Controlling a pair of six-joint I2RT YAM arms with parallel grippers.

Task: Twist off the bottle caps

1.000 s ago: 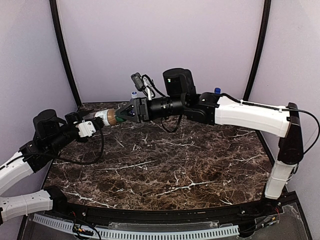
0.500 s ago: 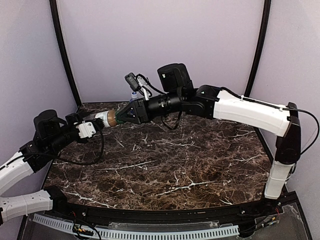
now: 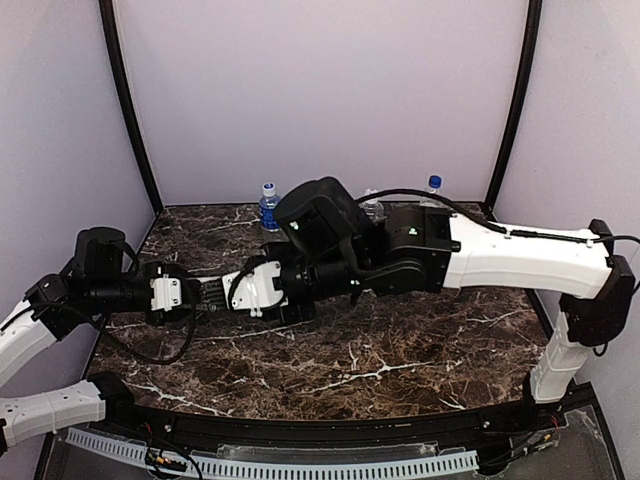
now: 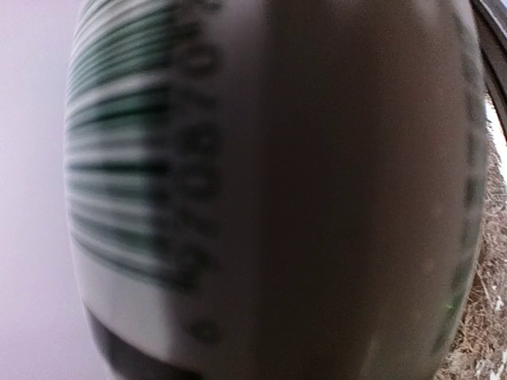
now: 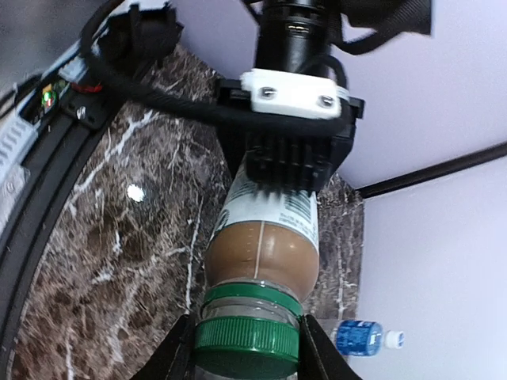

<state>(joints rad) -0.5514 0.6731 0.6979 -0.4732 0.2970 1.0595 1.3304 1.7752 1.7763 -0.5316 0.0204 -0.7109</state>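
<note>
Left arm (image 3: 60,300) reached in from the table's (image 3: 400,340) left edge, forearm level, left gripper (image 3: 208,293) clamped on the brown bottle (image 5: 263,253). Right arm (image 3: 510,262) stretched across from the right edge, wrist pointing left. Right gripper (image 5: 247,350) was pinched on both sides of the green cap (image 5: 247,328).

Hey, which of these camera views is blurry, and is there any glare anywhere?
Left wrist view: badly out of focus, the coffee bottle fills the frame and its barcode smears. Right wrist view: sharp on the green cap and the brown drink above it. Top external view: sharp and evenly lit, no strong glare on the marble table.
</note>
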